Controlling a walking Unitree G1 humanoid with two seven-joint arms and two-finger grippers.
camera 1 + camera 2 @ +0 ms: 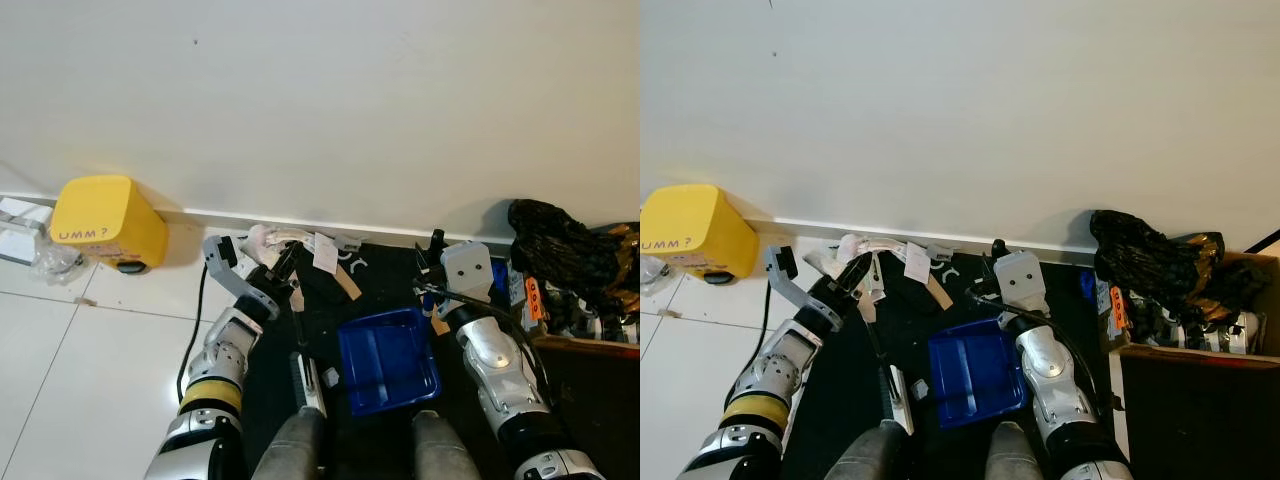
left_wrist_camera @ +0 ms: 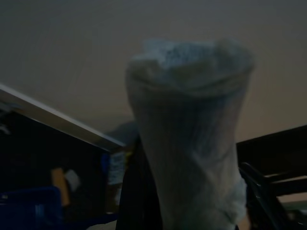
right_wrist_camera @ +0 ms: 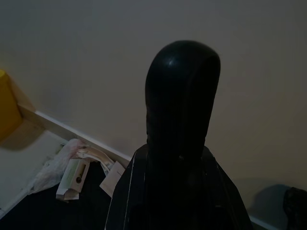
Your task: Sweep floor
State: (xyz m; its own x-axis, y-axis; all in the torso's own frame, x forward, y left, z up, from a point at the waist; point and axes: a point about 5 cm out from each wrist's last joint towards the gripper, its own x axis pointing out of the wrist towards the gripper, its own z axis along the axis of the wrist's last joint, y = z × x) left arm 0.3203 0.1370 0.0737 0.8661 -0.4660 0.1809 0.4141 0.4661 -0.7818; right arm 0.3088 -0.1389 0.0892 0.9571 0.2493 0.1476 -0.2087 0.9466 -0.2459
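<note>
A yellow box [image 1: 107, 222] marked "UMM?" sits against the white wall [image 1: 320, 100] at nine o'clock. A crumpled black bag [image 1: 1155, 262] lies at three o'clock, atop cluttered packaging.

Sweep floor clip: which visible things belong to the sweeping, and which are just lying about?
Belongs to the job:
- blue dustpan on the black mat
- brush beside it
- paper litter by the baseboard
- left gripper
- right gripper

Lying about:
- yellow box
- black bag
- black cable
</note>
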